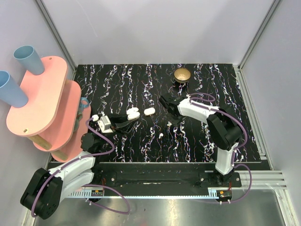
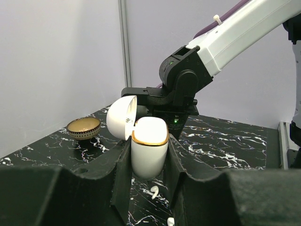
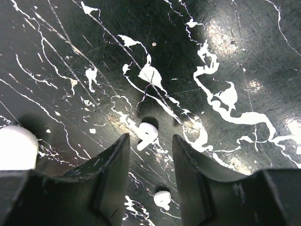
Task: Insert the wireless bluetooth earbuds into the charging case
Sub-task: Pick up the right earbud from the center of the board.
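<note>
— Left gripper [image 1: 129, 120], from overhead?
— Clamped on the charging case [image 1: 133, 113].
— Its wrist view?
— Case upright between the fingers, lid open; two earbuds [image 2: 154, 190] lie below.
— Right gripper [image 3: 150, 137]?
— Jaws apart, straddling one earbud [image 3: 146, 134]; second one nearer.

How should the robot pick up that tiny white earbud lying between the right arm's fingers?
Probably from straight above, pinching the earbud across its rounded head: it lies flat on the table, thin stem slanting aside, and the right gripper has its open fingers either side.
</note>
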{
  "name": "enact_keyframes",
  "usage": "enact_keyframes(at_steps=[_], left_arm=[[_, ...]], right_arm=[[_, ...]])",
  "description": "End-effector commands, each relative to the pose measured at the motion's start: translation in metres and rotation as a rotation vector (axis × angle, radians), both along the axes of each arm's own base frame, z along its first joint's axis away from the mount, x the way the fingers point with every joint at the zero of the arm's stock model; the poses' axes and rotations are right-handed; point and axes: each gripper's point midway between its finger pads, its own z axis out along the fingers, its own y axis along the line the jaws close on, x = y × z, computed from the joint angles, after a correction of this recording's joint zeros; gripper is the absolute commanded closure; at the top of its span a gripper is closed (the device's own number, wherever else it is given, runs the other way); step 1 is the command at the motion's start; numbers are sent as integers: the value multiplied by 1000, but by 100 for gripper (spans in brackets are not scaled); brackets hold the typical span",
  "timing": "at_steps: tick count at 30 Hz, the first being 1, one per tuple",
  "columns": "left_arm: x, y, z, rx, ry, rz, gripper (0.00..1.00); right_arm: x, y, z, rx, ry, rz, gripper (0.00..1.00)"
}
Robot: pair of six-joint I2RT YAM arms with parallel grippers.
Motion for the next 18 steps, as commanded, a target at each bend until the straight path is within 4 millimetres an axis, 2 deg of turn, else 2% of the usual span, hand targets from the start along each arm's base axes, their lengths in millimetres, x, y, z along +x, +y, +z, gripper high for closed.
enact_keyframes(at_steps=[1, 18], left_arm=[[-37, 24, 78, -180, -363, 25, 100], [-38, 25, 78, -181, -366, 31, 100]], right_arm=[[2, 4, -2, 8, -8, -23, 53], [1, 9, -15, 28, 11, -69, 56]])
